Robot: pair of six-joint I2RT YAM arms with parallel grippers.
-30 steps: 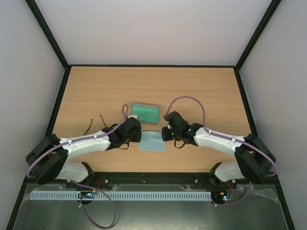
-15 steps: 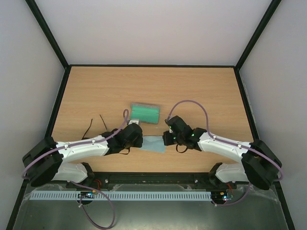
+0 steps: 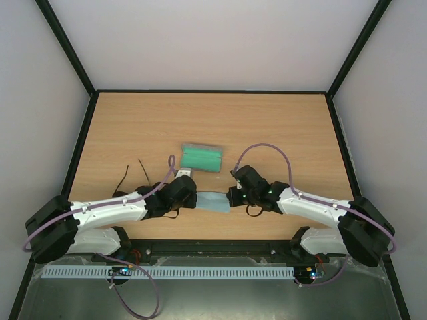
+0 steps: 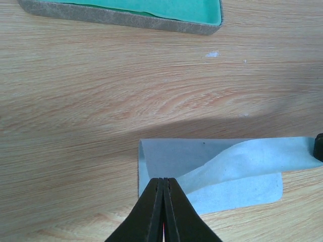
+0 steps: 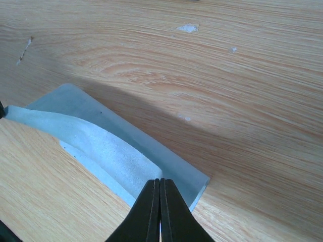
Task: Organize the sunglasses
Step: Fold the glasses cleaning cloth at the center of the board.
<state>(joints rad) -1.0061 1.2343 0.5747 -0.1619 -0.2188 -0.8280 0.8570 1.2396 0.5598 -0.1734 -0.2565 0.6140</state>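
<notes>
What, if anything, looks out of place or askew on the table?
The blue-grey cloth is not lying flat: one edge is lifted and doubled over, held by the shut left gripper and right gripper. The sunglasses lie outside the open case, partly hidden by the left arm.

From above, only two thin arms of the sunglasses [image 3: 142,167] show; the rest is lost behind the left arm [image 3: 113,210]. The left tool [image 3: 195,199] and right tool [image 3: 231,198] cover the ends of the cloth [image 3: 213,201]. The left wrist picture's top edge cuts off the case [image 4: 126,17].
</notes>
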